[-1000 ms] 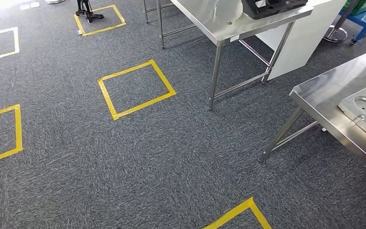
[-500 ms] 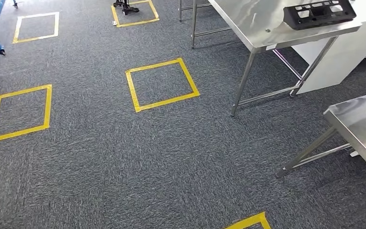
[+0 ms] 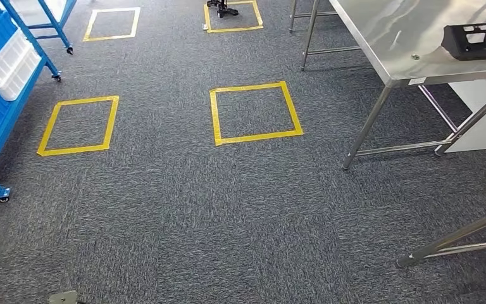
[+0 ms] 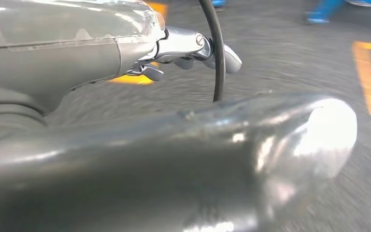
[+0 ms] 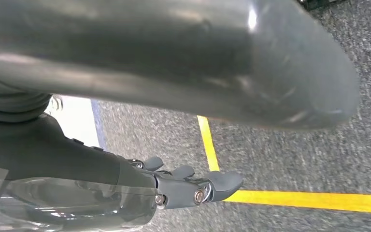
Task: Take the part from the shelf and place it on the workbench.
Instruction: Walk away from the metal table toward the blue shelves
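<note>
shelf at left, workbench at right, both hands empty

the blue shelf (image 3: 0,95) with its white bins stands at the left edge. a black part (image 3: 478,41) lies on the steel workbench (image 3: 386,31) at far right. yellow tape squares (image 3: 255,113) mark the grey carpet between. the left hand (image 4: 193,48) and right hand (image 5: 188,186) hang over the floor, fingers loosely extended, holding nothing.
</note>
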